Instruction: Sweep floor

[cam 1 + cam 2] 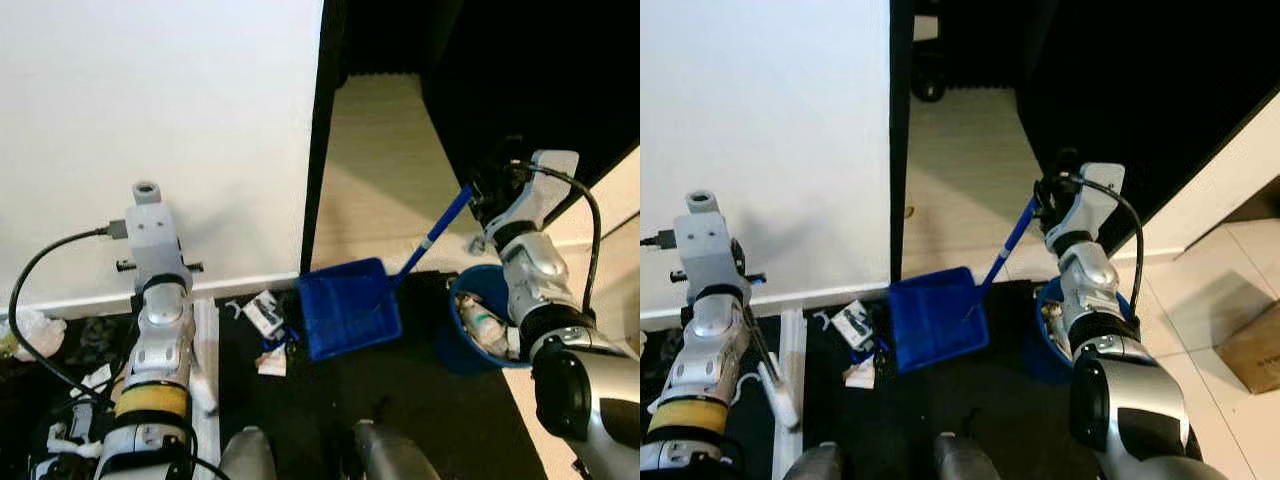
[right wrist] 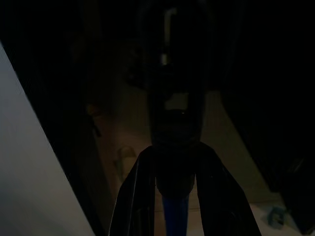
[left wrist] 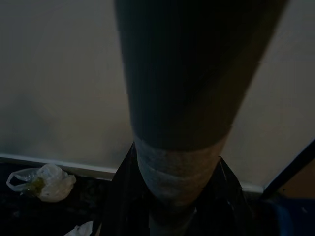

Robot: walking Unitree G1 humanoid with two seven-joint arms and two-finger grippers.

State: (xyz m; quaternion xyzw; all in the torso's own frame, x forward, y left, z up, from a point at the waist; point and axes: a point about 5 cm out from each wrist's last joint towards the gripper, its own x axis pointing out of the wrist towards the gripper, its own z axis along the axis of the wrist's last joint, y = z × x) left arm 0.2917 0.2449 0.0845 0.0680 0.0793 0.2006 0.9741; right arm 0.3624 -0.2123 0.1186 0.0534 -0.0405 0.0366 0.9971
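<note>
The right gripper (image 1: 487, 195) is clenched around the handle of a blue plastic dustpan (image 1: 348, 307), whose pan rests on the dark floor (image 1: 440, 420) below beside scattered paper scraps (image 1: 266, 320).

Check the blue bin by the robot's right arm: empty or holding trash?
Holding trash. The blue bin has crumpled pale litter inside, seen past the right arm; how full cannot be told. The blue dustpan beside it looks empty.

We see two silver jointed arms: the left arm (image 1: 160, 330) wears a yellow band, and black cables loop beside both; the right arm (image 1: 535, 280) ends in a dark elbow shell.
</note>
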